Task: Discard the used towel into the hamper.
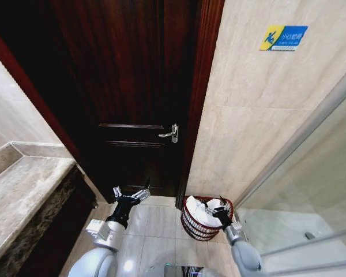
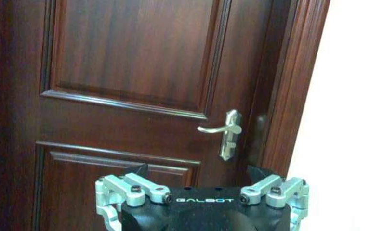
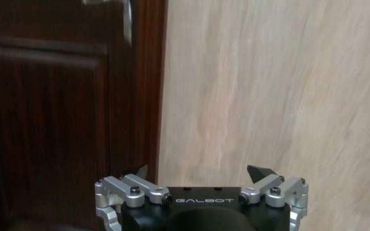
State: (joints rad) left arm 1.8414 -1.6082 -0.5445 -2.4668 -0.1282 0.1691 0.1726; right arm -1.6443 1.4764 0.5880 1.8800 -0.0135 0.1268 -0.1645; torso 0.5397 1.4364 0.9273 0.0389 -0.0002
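The hamper, a small round reddish-brown wire basket, stands on the tiled floor against the beige wall beside the door frame. A white towel lies bunched inside it. My right gripper hovers over the hamper's right rim. In the right wrist view the right gripper is open with nothing between its fingers, facing the wall. My left gripper is held low in front of the dark door, apart from the hamper. The left wrist view shows the left gripper open and empty.
A dark wooden door with a silver lever handle fills the middle. A marble counter runs along the left. A glass shower partition closes off the right. A blue sign hangs on the wall.
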